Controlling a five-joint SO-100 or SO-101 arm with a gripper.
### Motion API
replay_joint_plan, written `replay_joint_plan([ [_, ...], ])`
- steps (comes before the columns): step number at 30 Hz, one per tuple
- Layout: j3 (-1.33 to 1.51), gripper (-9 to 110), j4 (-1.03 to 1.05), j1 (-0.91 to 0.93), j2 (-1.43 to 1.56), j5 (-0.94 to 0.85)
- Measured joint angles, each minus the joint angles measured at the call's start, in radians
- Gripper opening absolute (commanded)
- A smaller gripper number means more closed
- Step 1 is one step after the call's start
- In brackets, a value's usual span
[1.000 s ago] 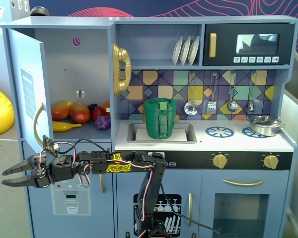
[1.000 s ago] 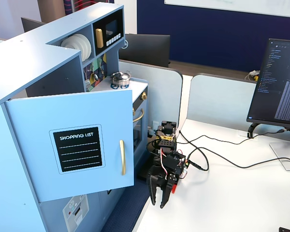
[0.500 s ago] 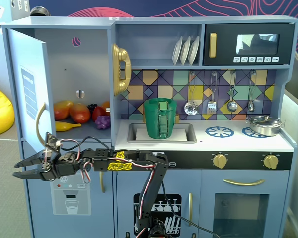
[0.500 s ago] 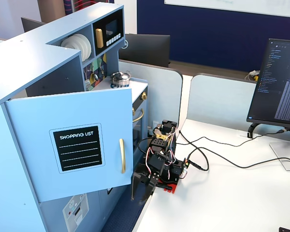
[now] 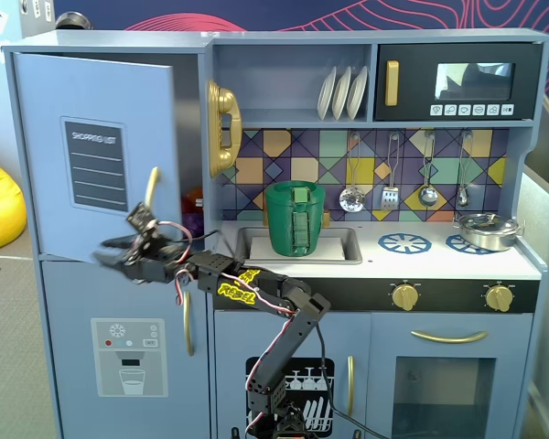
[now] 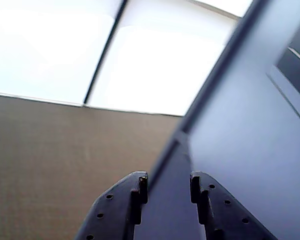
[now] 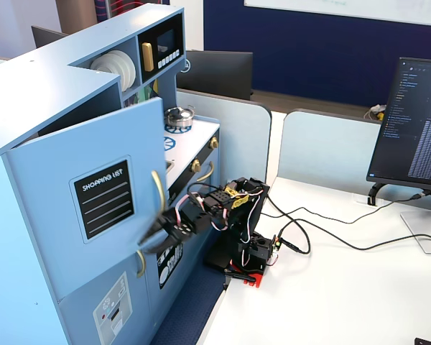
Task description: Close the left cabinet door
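Note:
The left cabinet door (image 5: 91,146) is a light-blue panel with a black "SHOPPING LIST" chalkboard (image 5: 95,163) and a curved gold handle (image 5: 151,187). It stands partly ajar, swung out from the cabinet, as a fixed view from the side also shows (image 7: 93,215). My gripper (image 5: 119,254) is at the door's lower edge, below the handle, with its jaws open. In the wrist view the gripper (image 6: 169,180) has the door's lower edge (image 6: 250,150) running up between and past the two fingers. I cannot tell whether a finger touches the door.
Below is the blue door with the dispenser graphic (image 5: 128,357). A green cup (image 5: 295,218) sits in the sink and a gold phone (image 5: 223,128) hangs beside the open door. The arm's base (image 7: 244,255) stands on the white table, with cables (image 7: 323,237) and a monitor (image 7: 416,122).

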Motion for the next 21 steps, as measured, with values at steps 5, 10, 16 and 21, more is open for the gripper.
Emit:
replay_joint_plan([
  [5,0.008,0,-0.009,0.109,0.002,0.005],
  [10,0.026,0,-0.037,0.169,0.002,-0.006],
  [16,0.026,0,-0.072,0.258,-0.018,-0.026],
  [21,0.026,0,-0.078,0.272,-0.021,-0.028],
])
